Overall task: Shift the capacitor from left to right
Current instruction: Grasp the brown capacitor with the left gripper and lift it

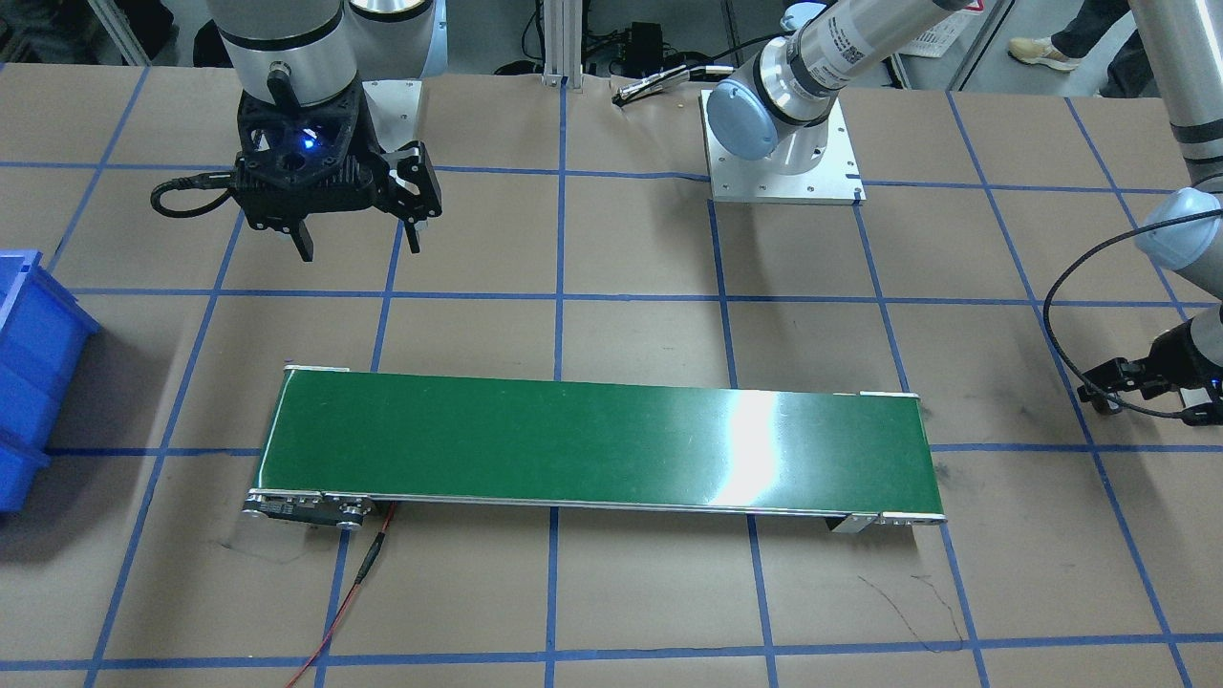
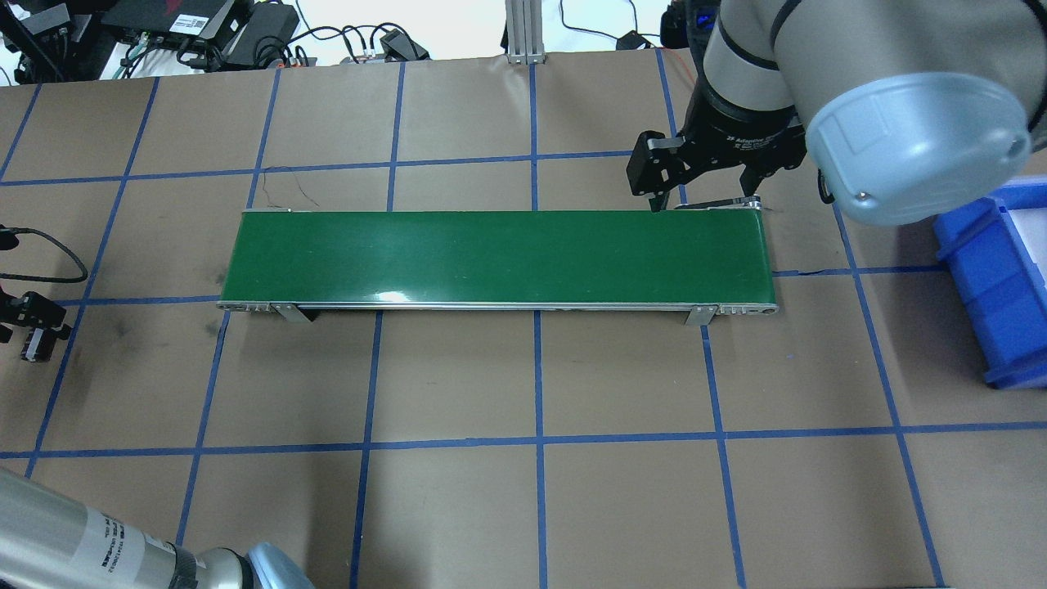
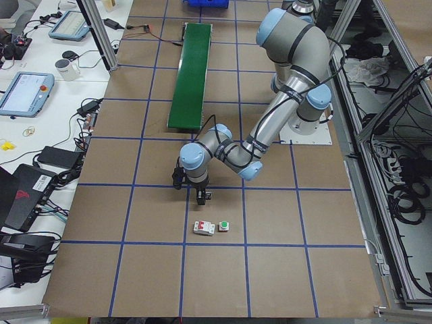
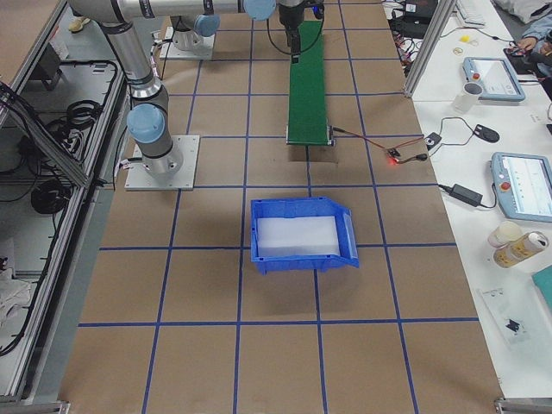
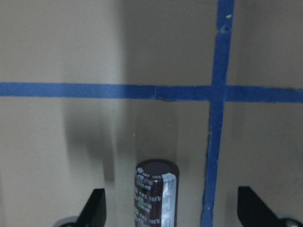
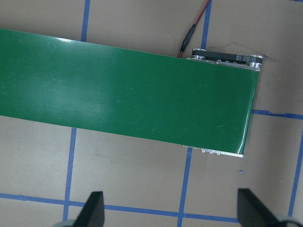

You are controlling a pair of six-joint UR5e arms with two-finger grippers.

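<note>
The capacitor (image 5: 156, 196), a dark maroon cylinder with a white stripe, sits on the brown table between the fingers of my left gripper (image 5: 173, 205). The fingers (image 5: 97, 208) stand wide apart on either side of it and do not touch it. This gripper hangs low over the table's left end (image 2: 34, 337) in the top view and its right end in the front view (image 1: 1113, 392); it also shows in the left side view (image 3: 200, 194). My right gripper (image 2: 703, 196) is open and empty, hovering at the far edge of the green conveyor's (image 2: 499, 258) right end; it also shows in the front view (image 1: 358, 244).
A blue bin (image 2: 998, 278) stands on the table to the right of the conveyor. A white-grey blocky part (image 3: 204, 228) and a white part with a green cap (image 3: 223, 225) lie near the left gripper. A red cable (image 1: 368, 564) leaves the conveyor's motor end.
</note>
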